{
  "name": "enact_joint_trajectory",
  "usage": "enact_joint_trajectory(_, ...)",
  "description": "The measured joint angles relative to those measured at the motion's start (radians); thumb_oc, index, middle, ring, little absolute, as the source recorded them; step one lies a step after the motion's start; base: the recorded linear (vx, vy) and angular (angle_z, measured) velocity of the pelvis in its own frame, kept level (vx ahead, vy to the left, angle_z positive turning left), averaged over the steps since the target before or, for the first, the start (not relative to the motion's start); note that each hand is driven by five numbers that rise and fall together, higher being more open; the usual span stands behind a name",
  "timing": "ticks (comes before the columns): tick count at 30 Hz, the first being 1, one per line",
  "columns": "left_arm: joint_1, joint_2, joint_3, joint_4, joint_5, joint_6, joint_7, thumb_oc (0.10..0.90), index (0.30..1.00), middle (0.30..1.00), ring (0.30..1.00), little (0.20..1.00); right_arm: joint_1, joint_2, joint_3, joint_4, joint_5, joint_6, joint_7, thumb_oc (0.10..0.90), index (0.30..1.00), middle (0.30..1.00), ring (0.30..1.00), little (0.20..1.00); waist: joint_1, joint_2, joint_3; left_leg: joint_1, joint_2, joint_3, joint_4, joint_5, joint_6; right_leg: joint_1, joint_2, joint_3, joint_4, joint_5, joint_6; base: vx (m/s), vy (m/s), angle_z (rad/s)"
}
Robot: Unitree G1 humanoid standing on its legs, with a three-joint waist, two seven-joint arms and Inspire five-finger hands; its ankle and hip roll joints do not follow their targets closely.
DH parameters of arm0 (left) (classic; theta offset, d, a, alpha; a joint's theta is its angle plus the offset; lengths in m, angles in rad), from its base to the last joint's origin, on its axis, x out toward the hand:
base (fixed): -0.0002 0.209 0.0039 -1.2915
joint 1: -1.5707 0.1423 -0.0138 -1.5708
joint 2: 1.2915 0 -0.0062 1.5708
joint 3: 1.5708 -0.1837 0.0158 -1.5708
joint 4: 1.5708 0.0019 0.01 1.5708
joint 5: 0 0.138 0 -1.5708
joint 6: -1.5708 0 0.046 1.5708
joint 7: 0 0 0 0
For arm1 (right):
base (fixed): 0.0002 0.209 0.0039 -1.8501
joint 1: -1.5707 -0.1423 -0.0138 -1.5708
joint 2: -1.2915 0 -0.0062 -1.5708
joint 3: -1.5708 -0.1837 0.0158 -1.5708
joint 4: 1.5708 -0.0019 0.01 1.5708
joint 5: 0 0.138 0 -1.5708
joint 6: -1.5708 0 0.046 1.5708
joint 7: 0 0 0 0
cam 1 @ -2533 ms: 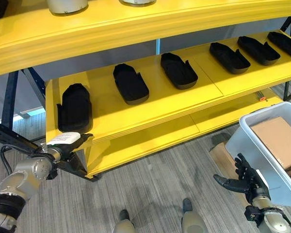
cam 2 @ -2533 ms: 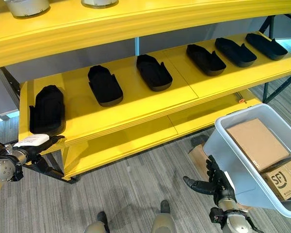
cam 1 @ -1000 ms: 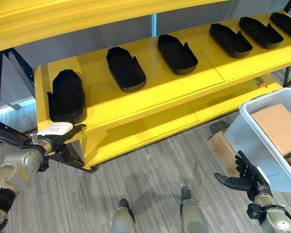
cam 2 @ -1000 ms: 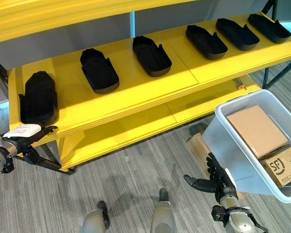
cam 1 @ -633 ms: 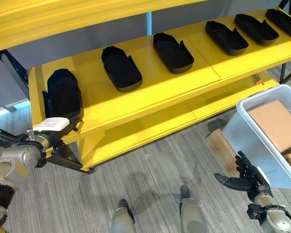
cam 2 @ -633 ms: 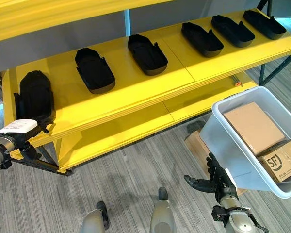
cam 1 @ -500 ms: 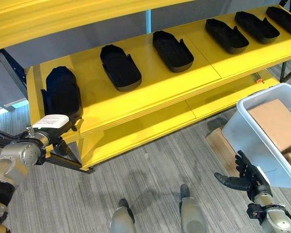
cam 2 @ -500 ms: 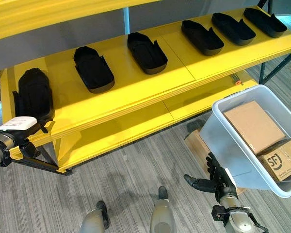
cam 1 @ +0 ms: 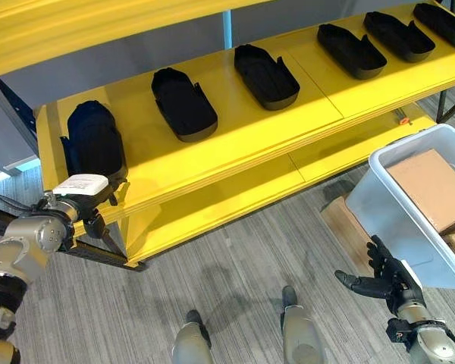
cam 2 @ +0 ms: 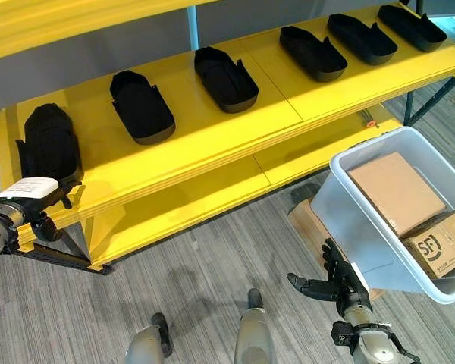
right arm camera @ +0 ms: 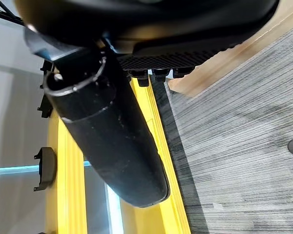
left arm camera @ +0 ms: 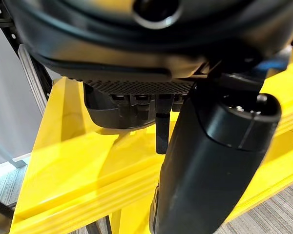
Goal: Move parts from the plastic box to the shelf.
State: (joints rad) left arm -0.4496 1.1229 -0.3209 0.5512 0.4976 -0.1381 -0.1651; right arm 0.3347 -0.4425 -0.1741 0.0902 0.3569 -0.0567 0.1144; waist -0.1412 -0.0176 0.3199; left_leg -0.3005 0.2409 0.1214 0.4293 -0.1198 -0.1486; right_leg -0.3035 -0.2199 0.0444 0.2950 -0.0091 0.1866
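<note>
1. Six black parts lie in a row along the yellow shelf (cam 1: 235, 136), each apart from the next.
2. The leftmost part (cam 1: 95, 141) sits at the shelf's left end, close to the front edge.
3. The left hand (cam 1: 80, 199) is right at that edge, just in front of this part, white thumb cover up top; its fingers are spread wide.
4. Down at the lower right, the right hand (cam 2: 337, 284) hangs over the floor, fingers spread wide with nothing between them.
5. It is just beside the near wall of the plastic box (cam 2: 347, 220).
6. The plastic box sits tilted with cardboard boxes (cam 2: 394, 191) inside.
</note>
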Motion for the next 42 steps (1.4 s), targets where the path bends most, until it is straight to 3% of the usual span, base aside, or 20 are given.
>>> enact_joint_trajectory(42,-0.129,0.000,-0.087,0.038,-0.001,0.004,0.031,0.900,1.000,1.000,1.000,1.000,0.001,-0.001,0.002,0.000,0.001,-0.002,0.008,0.900,1.000,1.000,1.000,1.000,-0.021,-0.004,0.009,-0.010,0.003,0.024,0.029,-0.017,-0.001,-0.039,0.004,0.031,0.037,-0.015,0.005,0.00,-0.004,-0.01)
